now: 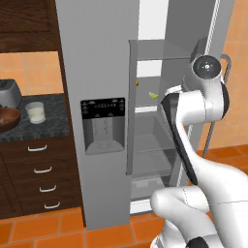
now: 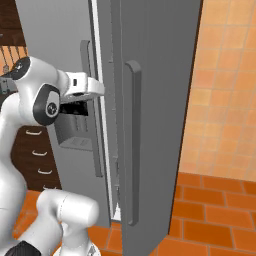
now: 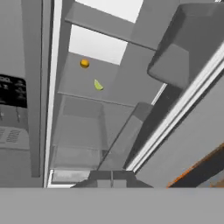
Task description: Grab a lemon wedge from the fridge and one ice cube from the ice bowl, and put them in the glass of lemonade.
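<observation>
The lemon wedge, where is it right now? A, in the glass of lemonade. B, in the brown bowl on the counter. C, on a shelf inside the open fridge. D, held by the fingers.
C: the lemon wedge lies on a shelf inside the open fridge, beside a small orange item.

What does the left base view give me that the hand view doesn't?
Left base view alone: the counter with the glass of lemonade, the ice bowl and a toaster. Hand view alone: the small orange fruit in full, and the door's shelf bin. Both: the open fridge, its dispenser panel and the lemon wedge on a shelf.
</observation>
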Available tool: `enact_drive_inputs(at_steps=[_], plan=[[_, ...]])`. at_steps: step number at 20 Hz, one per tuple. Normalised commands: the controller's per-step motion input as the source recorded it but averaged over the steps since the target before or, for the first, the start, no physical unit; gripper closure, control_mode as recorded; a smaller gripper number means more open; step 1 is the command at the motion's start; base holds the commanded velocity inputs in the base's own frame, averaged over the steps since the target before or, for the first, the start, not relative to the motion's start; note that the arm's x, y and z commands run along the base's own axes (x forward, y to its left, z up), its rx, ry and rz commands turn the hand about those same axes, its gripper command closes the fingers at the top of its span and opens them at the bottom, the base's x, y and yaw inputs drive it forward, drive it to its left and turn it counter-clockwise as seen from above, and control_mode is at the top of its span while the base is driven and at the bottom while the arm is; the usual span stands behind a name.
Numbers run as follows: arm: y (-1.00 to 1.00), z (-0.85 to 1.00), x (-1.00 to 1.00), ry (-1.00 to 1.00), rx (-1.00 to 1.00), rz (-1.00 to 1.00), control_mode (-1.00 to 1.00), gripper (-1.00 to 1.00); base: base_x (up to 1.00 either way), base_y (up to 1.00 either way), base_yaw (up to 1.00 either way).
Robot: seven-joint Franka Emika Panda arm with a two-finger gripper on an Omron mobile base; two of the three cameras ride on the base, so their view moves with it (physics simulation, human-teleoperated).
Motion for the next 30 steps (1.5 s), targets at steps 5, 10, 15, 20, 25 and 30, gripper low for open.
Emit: enact_drive_inputs(at_steps=[5, 10, 15, 20, 25, 30], plan=[[0.48, -0.28, 0.71, 0.35, -0.27, -0.02, -1.0, -1.0, 0.0, 0.0, 0.0], [-0.33, -0.56, 0.48, 0.06, -0.35, -0.14, -1.0, -1.0, 0.0, 0.0, 0.0], [-0.22, -0.14, 0.32, 0.17, -0.32, -0.1, -1.0, -1.0, 0.0, 0.0, 0.0], [-0.28, 0.0, 0.18, 0.28, -0.22, -0.11, -1.0, -1.0, 0.0, 0.0, 0.0], [-0.9, -0.05, 0.01, 0.2, -0.1, -0.15, -1.0, -1.0, 0.0, 0.0, 0.0], [-1.0, 0.0, 0.0, 0.16, -0.07, -0.15, -1.0, -1.0, 0.0, 0.0, 0.0]])
